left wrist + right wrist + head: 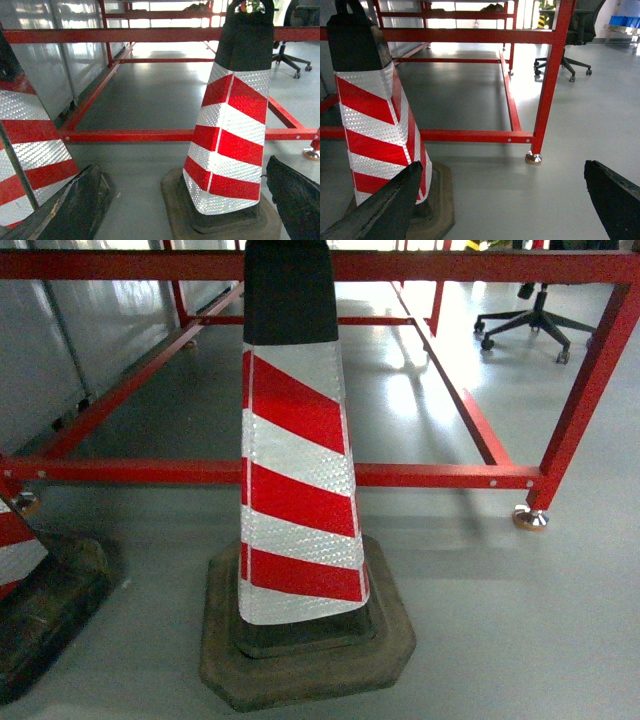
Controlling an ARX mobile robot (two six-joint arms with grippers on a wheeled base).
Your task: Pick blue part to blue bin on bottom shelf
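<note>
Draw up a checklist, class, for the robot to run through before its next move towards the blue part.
1. Blue part in view: not ok, no camera shows it.
2. Blue bin and bottom shelf in view: not ok, only a blue bin is seen.
3. Path ahead free: not ok, a striped traffic cone stands directly in front of the red frame.
4. Left gripper empty: ok, open, nothing between its fingers.
5. Right gripper empty: ok, open.
6. Floor dry and level: cannot tell.

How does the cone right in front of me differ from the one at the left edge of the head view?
The middle cone shows almost whole, black top to base; the left cone is cut off by the frame. The middle cone's base looks brownish, the left cone's darker. Both have red and white reflective stripes and stand before the red frame.
</note>
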